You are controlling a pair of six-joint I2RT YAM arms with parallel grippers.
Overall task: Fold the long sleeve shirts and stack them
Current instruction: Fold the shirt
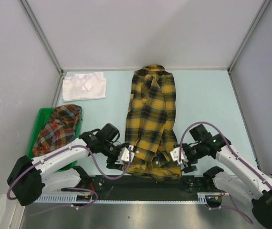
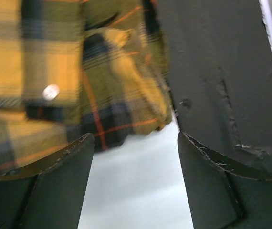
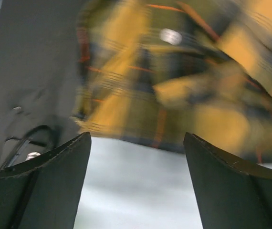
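A yellow-and-black plaid long sleeve shirt (image 1: 151,121) lies lengthwise down the middle of the table, collar at the far end, its hem bunched over the near edge. My left gripper (image 1: 127,156) stands open at the hem's left corner with nothing between its fingers; the left wrist view shows the plaid cloth (image 2: 78,81) just beyond the tips. My right gripper (image 1: 177,156) is open at the hem's right corner, also holding nothing, with blurred plaid (image 3: 183,81) ahead of it. A folded white shirt (image 1: 84,86) rests at the far left. A red plaid shirt (image 1: 57,127) sits in the green bin (image 1: 39,120).
The green bin stands along the left wall beside my left arm. A black strip (image 1: 141,183) runs along the table's near edge under the hem. Grey walls enclose the table on three sides.
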